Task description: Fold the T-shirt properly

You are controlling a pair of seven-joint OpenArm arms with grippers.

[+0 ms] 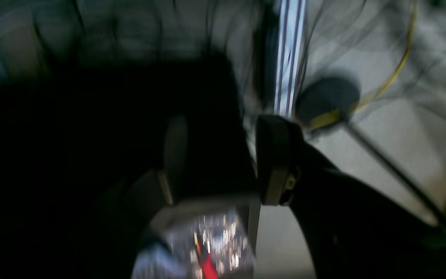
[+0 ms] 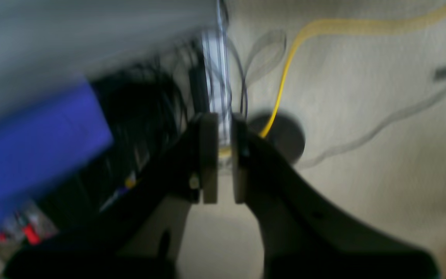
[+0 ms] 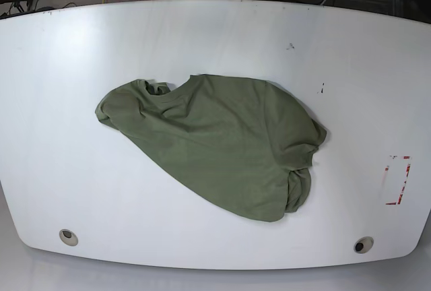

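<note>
Olive T-shirt (image 3: 222,146) lies bunched mid-worktop (image 3: 67,55), collar toward 10 o'clock, hem lump at 4; left gripper (image 1: 223,159) gapes wide, right gripper (image 2: 225,159) narrow, both empty and off-worktop, so a blind grab risks pinching doubled layers.

- The base view is reading bright, even and sharp; the white table (image 3: 60,170) is bowing at the frame edges, and the T-shirt (image 3: 222,149) is casting only a thin soft shadow along its right side.
- The left wrist view is smearing heavily with motion blur, its left half sinking into near black.
- The right wrist view is blurring too, streaking most at upper left, under dim, flat light.
</note>
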